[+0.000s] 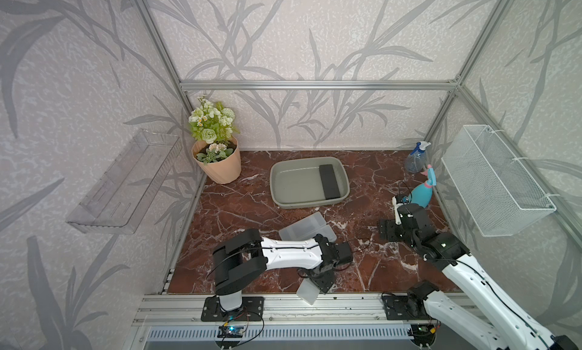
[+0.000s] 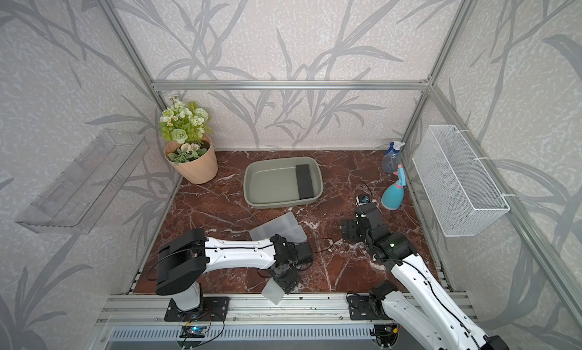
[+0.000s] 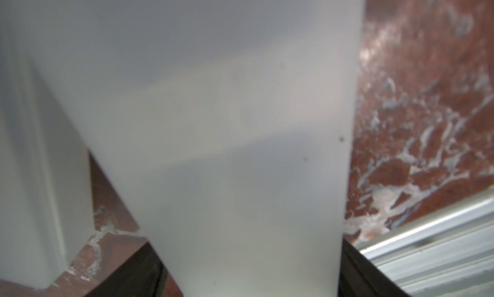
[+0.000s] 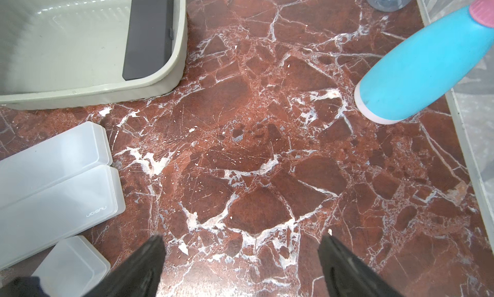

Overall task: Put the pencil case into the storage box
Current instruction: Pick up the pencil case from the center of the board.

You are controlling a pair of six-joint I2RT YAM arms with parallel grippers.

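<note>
Frosted plastic is being gripped in both top views: pencil case point(image 1: 307, 295) held by the left gripper point(image 1: 318, 285) down front, storage box point(image 1: 302, 204) well apart, further back. Left wrist: long axis is being pointed straight out from the jaws (far end cut off, blurry). Right wrist: right gripper point(image 4: 242, 237) spread, empty.

Marble tabletop point(image 1: 239, 213) with storage box point(image 1: 296, 183), flower pot point(image 1: 220, 170)

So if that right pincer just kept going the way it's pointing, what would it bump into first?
Most likely the marble tabletop: the open right pincer points down at a bare spot between the storage box and the blue spray bottle, though depth is hard to judge.
</note>
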